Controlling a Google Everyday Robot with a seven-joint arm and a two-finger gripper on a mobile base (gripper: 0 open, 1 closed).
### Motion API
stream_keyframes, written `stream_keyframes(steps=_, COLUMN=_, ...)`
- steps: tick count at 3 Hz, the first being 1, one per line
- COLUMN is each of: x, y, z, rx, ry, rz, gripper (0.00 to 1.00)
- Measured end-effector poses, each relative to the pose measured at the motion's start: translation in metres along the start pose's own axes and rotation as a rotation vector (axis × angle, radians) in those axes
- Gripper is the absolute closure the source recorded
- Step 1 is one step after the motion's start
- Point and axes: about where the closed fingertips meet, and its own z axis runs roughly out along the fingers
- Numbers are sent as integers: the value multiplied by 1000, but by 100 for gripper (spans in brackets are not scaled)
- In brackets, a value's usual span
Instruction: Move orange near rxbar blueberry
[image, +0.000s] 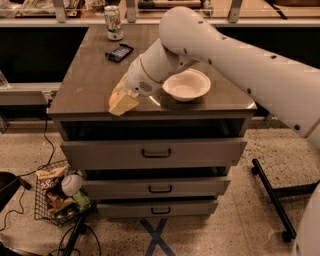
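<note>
The orange is near the front left edge of the cabinet top, and only a sliver of it shows behind the pale fingers. My gripper reaches down from the white arm and is closing around the orange, low over the top. The rxbar blueberry, a dark blue flat bar, lies farther back on the left part of the top, well apart from the gripper.
A white bowl sits just right of the gripper. A green-and-white can stands at the back left. The cabinet top has drawers below it. A wire basket with clutter stands on the floor at the left.
</note>
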Motion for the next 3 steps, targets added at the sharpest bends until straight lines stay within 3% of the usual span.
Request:
stream_keyframes(steps=1, x=-1, y=1, z=2, rx=-3, ry=0, rz=-1, gripper=100)
stream_keyframes(steps=2, x=-3, y=-2, z=2, rx=4, ry=3, rz=-5, gripper=100)
stream_keyframes(steps=3, x=-14, y=-22, z=-1, rx=50, ry=17, rz=-25, gripper=100)
